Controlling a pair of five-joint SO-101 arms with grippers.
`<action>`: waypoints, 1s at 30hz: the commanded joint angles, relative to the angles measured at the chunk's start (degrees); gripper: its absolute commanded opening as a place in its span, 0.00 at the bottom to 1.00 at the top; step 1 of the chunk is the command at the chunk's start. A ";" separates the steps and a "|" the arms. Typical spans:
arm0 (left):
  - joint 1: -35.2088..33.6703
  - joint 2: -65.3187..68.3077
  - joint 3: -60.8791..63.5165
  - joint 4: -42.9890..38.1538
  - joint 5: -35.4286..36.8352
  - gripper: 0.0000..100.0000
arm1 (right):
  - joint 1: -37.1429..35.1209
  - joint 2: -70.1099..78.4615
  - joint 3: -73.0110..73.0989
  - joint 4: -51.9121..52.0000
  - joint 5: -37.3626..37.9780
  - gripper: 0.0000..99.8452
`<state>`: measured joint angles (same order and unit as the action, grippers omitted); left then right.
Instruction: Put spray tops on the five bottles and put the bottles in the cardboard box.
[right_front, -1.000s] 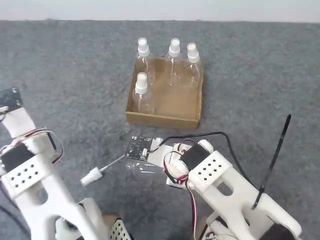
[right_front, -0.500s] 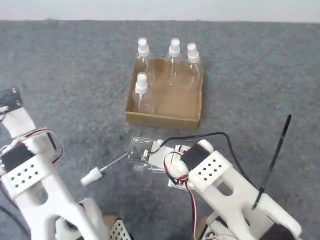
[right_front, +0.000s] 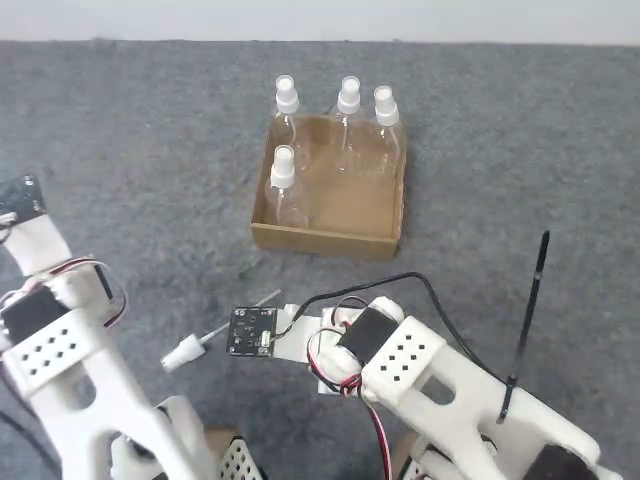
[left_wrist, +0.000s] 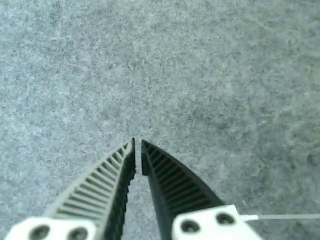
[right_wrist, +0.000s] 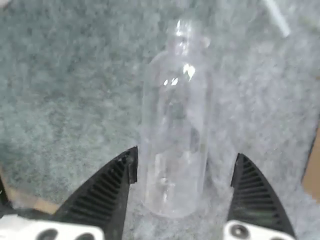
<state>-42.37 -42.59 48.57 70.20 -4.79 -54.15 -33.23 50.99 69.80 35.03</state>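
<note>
Bottles (right_front: 284, 185), four of them, are standing upright in the cardboard box (right_front: 325, 240) at the upper middle of the high view. Each is wearing a white spray top; three are lining the far wall and one is standing nearer the front left corner. The box is resting on the grey carpeted worktop (right_front: 520, 130).

Lower left of centre, a loose spray top (right_front: 185, 352) is lying on its side on the carpet, its thin tube pointing toward the right arm (right_front: 400, 355), which is reaching in from the lower right. The left arm (right_front: 60, 350) is standing at the lower left edge.

Through the right wrist view we are looking at a fifth bottle (right_wrist: 175, 150), clear and uncapped, lying on the carpet. The right hand (right_wrist: 185, 155) is released, its fingers spread either side of the bottle's body, and we cannot tell whether either is touching it.

The left hand (left_wrist: 138, 142) is clenched on nothing, its tips nearly meeting above bare carpet
</note>
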 joint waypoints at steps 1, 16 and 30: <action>-0.26 -2.20 -0.22 -1.85 0.26 0.02 | -1.19 -2.68 -2.46 -3.91 -1.14 0.25; -0.26 -2.20 -0.22 -1.85 0.26 0.02 | -6.99 7.43 -3.96 -11.91 -3.78 0.25; -0.26 -2.20 -0.22 -1.85 0.09 0.02 | -6.81 21.14 -12.92 -11.47 -3.34 0.25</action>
<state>-42.37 -42.59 48.57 70.20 -4.79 -60.57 -11.69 42.29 59.25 31.87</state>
